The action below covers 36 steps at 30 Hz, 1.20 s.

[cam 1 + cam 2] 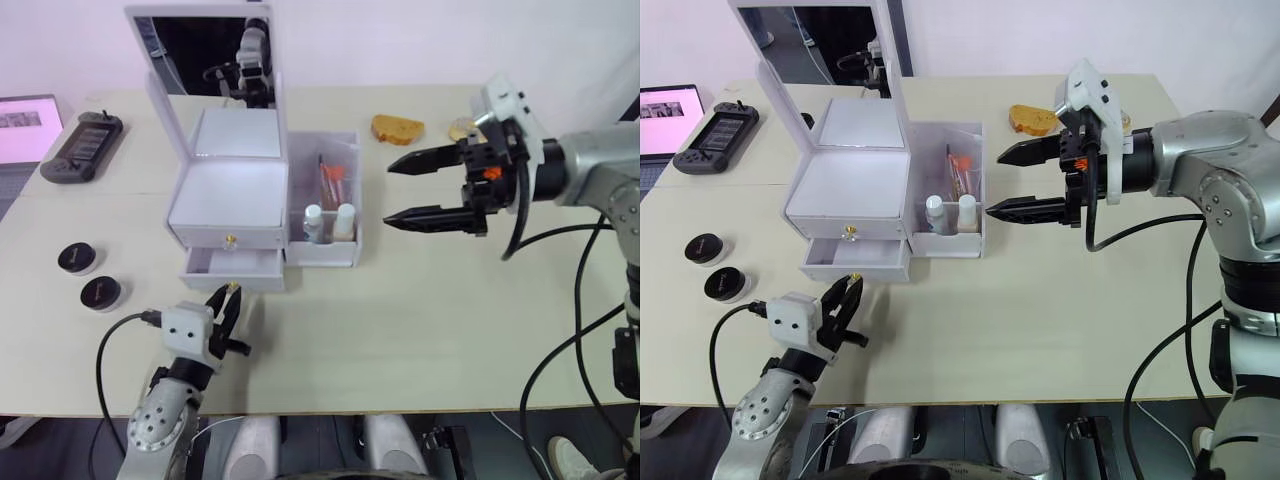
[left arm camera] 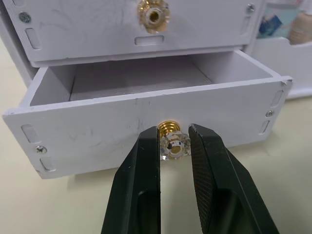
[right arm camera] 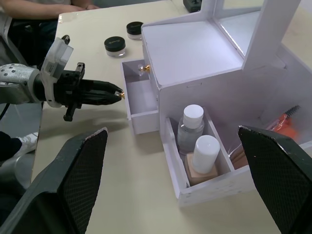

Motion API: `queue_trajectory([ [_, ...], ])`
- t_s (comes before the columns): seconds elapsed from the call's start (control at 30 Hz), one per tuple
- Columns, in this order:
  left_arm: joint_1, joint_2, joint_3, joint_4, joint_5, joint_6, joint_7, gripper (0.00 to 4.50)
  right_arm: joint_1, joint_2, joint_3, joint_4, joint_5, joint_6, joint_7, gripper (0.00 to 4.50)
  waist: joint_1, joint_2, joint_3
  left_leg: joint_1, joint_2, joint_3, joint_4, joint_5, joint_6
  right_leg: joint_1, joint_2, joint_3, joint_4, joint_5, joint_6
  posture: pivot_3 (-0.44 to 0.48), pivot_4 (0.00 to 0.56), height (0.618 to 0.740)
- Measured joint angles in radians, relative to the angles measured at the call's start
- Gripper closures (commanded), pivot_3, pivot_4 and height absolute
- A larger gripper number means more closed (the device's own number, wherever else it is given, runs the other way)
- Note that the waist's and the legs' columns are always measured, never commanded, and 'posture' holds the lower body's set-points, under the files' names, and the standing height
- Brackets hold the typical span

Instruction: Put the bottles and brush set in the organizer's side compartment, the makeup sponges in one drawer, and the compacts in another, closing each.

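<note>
The left gripper (image 2: 174, 146) is pinching the gold knob (image 2: 171, 141) of the white plastic organizer's (image 1: 228, 195) pulled-out lower drawer (image 2: 146, 122). The right gripper (image 1: 405, 190) is hovering with fingers spread, right of the side compartment (image 1: 345, 252) holding two white-capped bottles (image 1: 328, 222).

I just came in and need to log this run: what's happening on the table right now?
The left pincer has its fingers on either side of the gold knob of the organizer's lower drawer, which is pulled open and looks empty. Both bottles and the brush set already sit in the side compartment. The two compacts wait on the table. The right pincer hangs open beside the organizer, holding nothing.
</note>
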Motion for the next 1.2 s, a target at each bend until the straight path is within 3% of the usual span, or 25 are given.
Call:
queue_trajectory([
  [0.27,0.110,0.023,0.015,-0.058,-0.054,-0.011,-0.038,4.17,0.000,0.004,0.013,0.017,-0.013,-0.016,0.021,0.00,0.002,0.000,0.000,-0.002,0.000,0.000,0.002,0.000,0.000,-0.001,0.000,0.000,0.000,0.000,0.000,0.000,0.150,0.740],
  [0.67,0.146,0.029,0.004,-0.124,-0.068,0.040,-0.028,4.17,0.002,0.009,0.014,0.017,-0.020,-0.019,0.028,0.00,0.003,0.000,0.000,-0.006,0.000,0.000,0.003,0.000,0.000,-0.005,0.000,0.000,0.002,0.000,0.000,0.000,0.150,0.740],
  [0.93,0.142,0.039,0.015,-0.201,-0.154,0.089,-0.044,0.03,0.012,0.009,0.014,0.018,-0.022,-0.033,0.033,0.00,0.003,0.000,0.000,-0.006,0.000,0.000,0.004,0.000,0.000,-0.006,0.000,0.000,0.004,0.000,0.000,0.000,0.150,0.740],
  [1.07,0.215,0.094,0.089,-0.235,-0.246,0.102,-0.102,0.03,0.051,0.007,0.008,0.024,-0.031,-0.053,0.036,0.00,0.001,0.000,0.000,-0.006,0.000,0.000,0.004,0.000,0.000,-0.006,0.000,0.000,0.005,0.000,-0.001,0.000,0.150,0.740],
  [1.2,0.276,0.159,0.273,-0.211,-0.382,0.102,-0.184,0.03,0.118,-0.002,-0.024,0.046,-0.042,-0.101,0.044,0.00,0.002,0.000,0.000,-0.006,0.000,0.000,0.004,0.000,0.000,-0.006,0.000,0.000,0.005,0.000,-0.001,0.000,0.150,0.740],
])
